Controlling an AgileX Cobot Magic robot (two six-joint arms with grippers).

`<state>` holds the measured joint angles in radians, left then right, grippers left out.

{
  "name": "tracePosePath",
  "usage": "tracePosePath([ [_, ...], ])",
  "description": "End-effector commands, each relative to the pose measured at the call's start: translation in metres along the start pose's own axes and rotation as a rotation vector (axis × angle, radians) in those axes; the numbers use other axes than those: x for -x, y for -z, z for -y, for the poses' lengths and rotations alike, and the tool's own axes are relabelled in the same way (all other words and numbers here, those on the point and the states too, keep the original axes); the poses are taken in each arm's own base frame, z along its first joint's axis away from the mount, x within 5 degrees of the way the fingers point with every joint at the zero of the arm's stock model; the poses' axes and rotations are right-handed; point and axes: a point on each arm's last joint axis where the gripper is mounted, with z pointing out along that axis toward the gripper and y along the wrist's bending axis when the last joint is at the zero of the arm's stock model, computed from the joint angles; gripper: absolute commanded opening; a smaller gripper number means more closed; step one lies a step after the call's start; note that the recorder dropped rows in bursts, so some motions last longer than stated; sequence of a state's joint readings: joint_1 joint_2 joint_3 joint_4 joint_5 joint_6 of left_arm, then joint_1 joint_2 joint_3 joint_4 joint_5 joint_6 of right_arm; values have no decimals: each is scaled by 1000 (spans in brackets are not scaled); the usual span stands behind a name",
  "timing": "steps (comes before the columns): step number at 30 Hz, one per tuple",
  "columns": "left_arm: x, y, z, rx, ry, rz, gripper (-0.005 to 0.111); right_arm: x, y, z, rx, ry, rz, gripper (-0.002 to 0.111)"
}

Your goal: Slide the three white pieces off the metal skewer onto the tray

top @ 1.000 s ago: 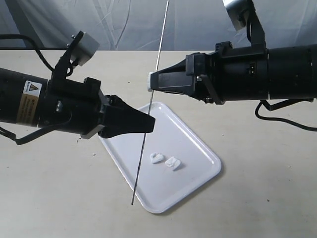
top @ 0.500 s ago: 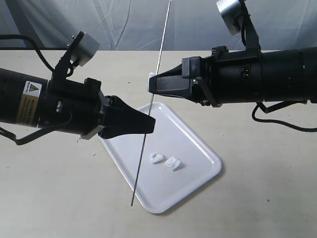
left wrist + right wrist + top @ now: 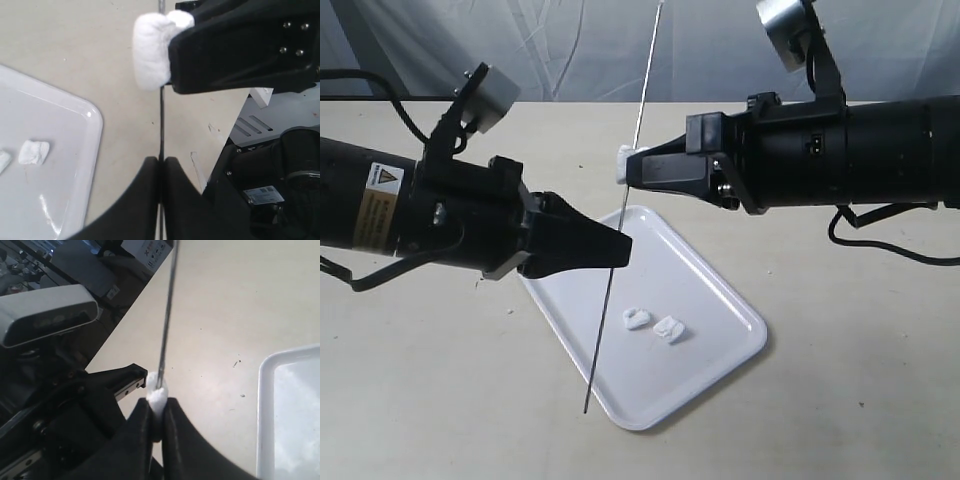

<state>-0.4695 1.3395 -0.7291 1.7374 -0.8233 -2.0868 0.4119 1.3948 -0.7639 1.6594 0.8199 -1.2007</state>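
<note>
Left gripper (image 3: 620, 246) clamped thin grey metal skewer (image 3: 603, 330); right gripper (image 3: 629, 166), upper centre, pinched soft white lump (image 3: 622, 161); hard pull risked tearing it.

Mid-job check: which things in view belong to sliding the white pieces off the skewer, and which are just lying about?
Part of the job:
- metal skewer, clamped in the left gripper
- third white piece, on the skewer, pinched by the right gripper
- two white pieces, lying on the tray
- tray

Not part of it:
- table
- cloth backdrop
</note>
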Motion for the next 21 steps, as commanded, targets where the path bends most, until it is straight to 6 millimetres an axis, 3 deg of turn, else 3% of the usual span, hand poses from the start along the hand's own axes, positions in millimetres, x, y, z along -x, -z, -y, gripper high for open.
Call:
tracePosePath([
  [1,-1,0,5,-45,-9,-27,0,5,1,1,-8,-4,54,-1],
  [7,-6,-5,12,-74,-19,-58,0,6,1,1,-6,27,69,-1],
  [16,-41,-17,6,-26,20,-138,0,6,1,1,-9,48,69,-1],
  [21,-47,-17,6,-46,34,-164,0,7,1,3,-29,48,75,-1],
])
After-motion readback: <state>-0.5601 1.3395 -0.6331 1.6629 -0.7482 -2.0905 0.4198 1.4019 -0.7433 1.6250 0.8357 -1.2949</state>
